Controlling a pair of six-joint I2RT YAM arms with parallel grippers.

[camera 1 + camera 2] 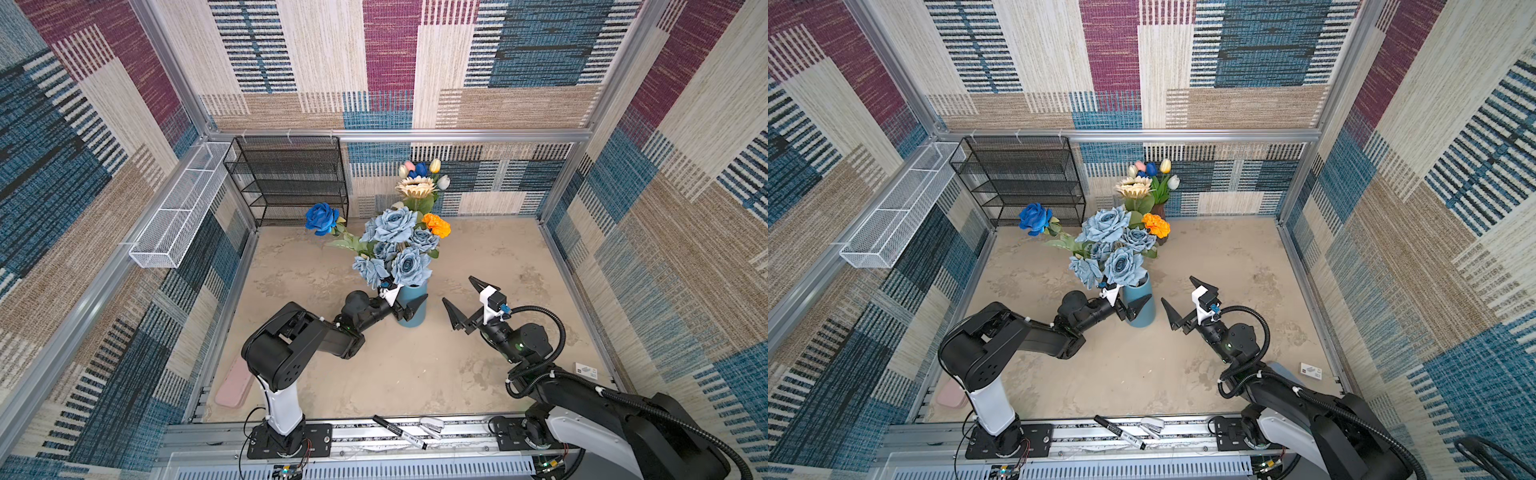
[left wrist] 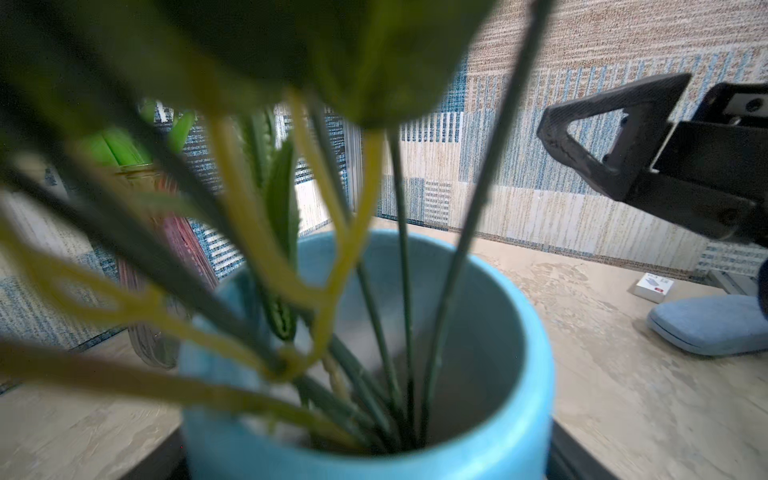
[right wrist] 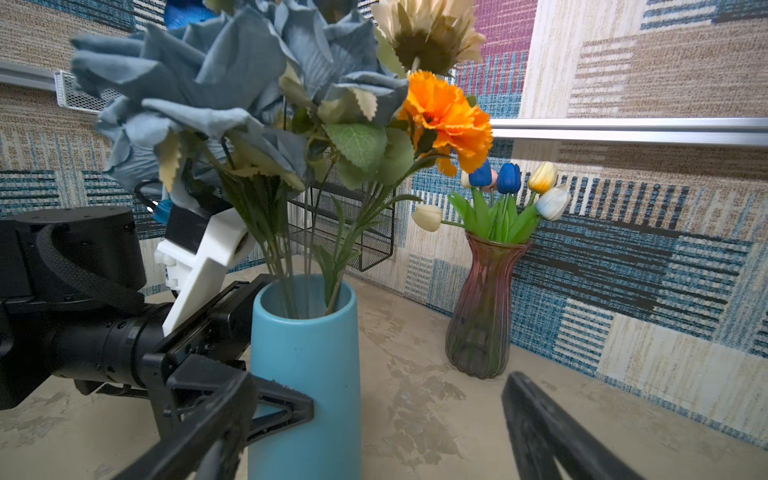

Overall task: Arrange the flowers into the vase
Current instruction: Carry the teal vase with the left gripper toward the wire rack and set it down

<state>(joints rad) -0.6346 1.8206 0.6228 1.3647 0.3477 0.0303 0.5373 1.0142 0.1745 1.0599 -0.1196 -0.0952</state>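
Flowers (image 1: 394,232) all in vases, left jaws around the blue one

Left gripper (image 1: 411,301): jaws spread either side of blue vase (image 3: 305,357), below its rim. Can't tell if they press on it. Right gripper (image 1: 457,288): jaws wide apart, holding nothing, just right of that vase in both top views. Same vase holds dusty-blue rose bunch (image 1: 409,266), orange bloom (image 1: 437,224), deep-blue rose (image 1: 322,218) and cream sunflower (image 1: 417,188). Tulips (image 3: 509,183) stand in pink glass vase (image 3: 482,316) by the back wall.

Top views overhead, look down; wrist cams close, share blue vase (image 2: 536,332) (image 3: 307,365).
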